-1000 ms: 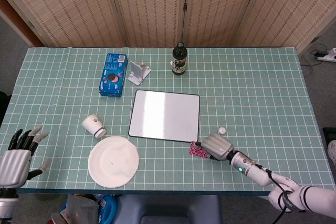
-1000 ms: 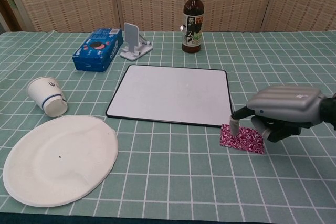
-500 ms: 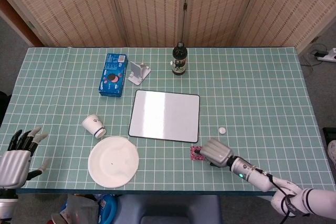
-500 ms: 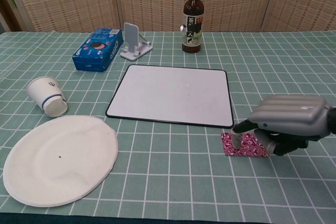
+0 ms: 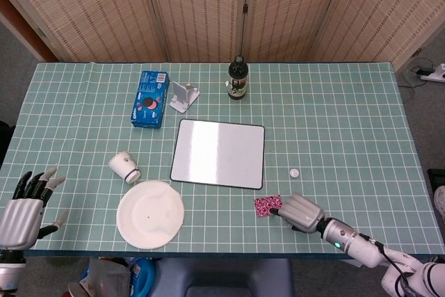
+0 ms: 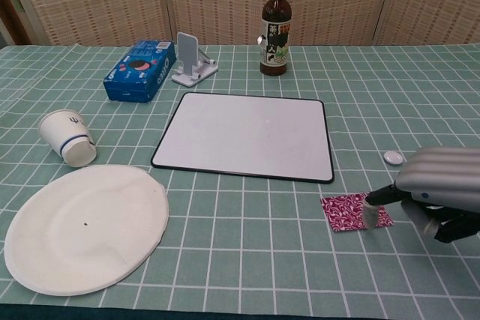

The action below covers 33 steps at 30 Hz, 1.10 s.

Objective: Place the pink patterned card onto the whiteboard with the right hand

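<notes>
The pink patterned card [image 5: 266, 205] [image 6: 354, 211] lies flat on the green checked cloth, below the whiteboard's near right corner. The whiteboard [image 5: 218, 153] [image 6: 249, 135] is a white panel with a black rim at the table's middle. My right hand [image 5: 302, 213] [image 6: 441, 189] hovers just right of the card, with its fingertips [image 6: 373, 210] touching or pinching the card's right edge; I cannot tell whether it is gripped. My left hand [image 5: 22, 210] hangs off the table's near left corner, fingers spread, holding nothing.
A paper plate [image 5: 150, 214] [image 6: 80, 226] and a tipped paper cup [image 5: 125, 167] [image 6: 67, 139] lie to the left. A blue box [image 5: 151, 98], a white stand [image 5: 183, 95] and a dark bottle [image 5: 238, 78] [image 6: 275, 30] stand behind the board. A small white cap [image 5: 295, 172] [image 6: 393, 157] lies right of it.
My right hand has drawn back toward the near right edge, dragging the pink card with it, away from the whiteboard's corner. The left hand is unchanged.
</notes>
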Available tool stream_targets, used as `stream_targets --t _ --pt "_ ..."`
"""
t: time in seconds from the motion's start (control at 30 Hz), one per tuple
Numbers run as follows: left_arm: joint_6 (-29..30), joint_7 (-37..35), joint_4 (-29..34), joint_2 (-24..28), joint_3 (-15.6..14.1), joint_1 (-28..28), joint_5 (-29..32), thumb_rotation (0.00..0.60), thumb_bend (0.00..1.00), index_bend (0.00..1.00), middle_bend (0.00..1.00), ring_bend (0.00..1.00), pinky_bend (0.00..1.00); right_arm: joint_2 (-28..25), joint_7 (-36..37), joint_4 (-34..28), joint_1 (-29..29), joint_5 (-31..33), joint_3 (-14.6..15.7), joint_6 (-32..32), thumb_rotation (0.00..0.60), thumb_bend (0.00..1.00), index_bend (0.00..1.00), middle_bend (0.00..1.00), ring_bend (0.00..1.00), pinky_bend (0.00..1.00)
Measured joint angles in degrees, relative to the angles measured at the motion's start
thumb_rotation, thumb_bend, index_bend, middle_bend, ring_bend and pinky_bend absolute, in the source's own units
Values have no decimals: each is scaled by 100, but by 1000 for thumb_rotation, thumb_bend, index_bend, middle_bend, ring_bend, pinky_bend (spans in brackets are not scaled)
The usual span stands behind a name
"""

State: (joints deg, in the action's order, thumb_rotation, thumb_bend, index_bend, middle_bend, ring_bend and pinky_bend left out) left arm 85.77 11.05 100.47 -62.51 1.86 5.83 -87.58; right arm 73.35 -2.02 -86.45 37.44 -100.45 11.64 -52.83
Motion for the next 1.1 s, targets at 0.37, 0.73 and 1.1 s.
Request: stream_targets --t 0.37,0.73,1.1 --pt "9 19 16 6 -8 -14 -4 600 293 190 107 118 50 112 73 359 -73 261 -58 167 600 1000 333 1000 1000 964" --pt "24 24 22 40 17 -16 16 600 293 190 107 118 49 260 163 634 19 500 -292 323 600 1000 333 1000 1000 964" --pt "23 22 16 54 25 -15 22 600 293 190 107 118 48 128 363 763 -1 694 -499 133 600 752 333 978 1000 964"
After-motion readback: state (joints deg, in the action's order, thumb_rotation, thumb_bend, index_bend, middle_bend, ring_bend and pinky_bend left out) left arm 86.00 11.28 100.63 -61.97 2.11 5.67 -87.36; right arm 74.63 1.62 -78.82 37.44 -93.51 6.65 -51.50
